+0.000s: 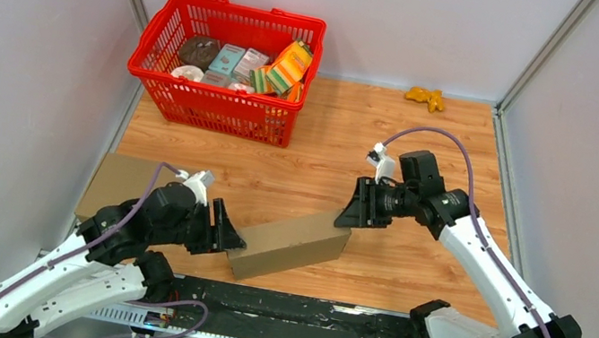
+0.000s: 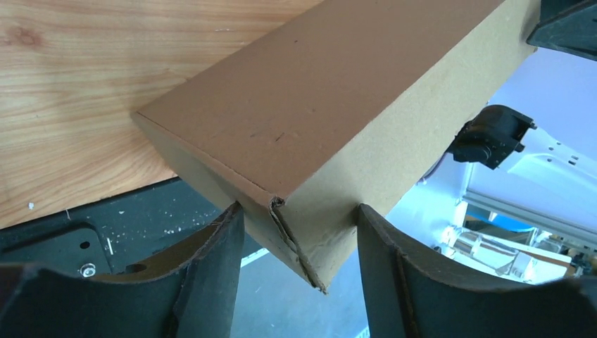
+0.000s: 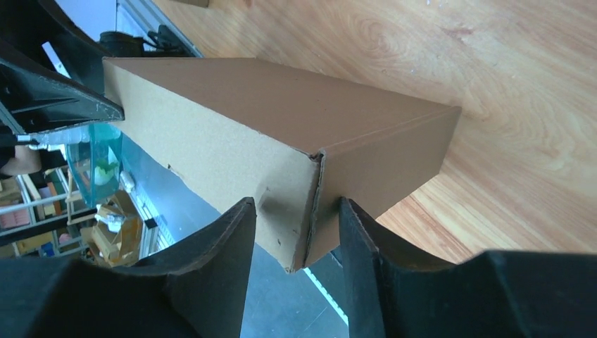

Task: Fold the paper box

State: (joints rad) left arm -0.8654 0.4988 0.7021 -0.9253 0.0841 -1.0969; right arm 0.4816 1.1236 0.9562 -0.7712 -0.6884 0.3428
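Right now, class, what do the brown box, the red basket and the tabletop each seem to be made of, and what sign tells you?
Box: plain brown cardboard, matt; fibrous surface, creased edges, ragged corner seam.
Basket: likely moulded plastic, slightly glossy; uniform red lattice walls.
Tabletop: wood or wood-look laminate, smooth; grain lines and a knot show, but not which.

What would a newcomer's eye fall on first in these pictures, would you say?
The brown cardboard box near the front edge of the wooden table, with the left pincer and the right pincer each straddling one end corner; whether they clamp it is unclear. Next comes the bright red basket, full of packets, at the table's far left.
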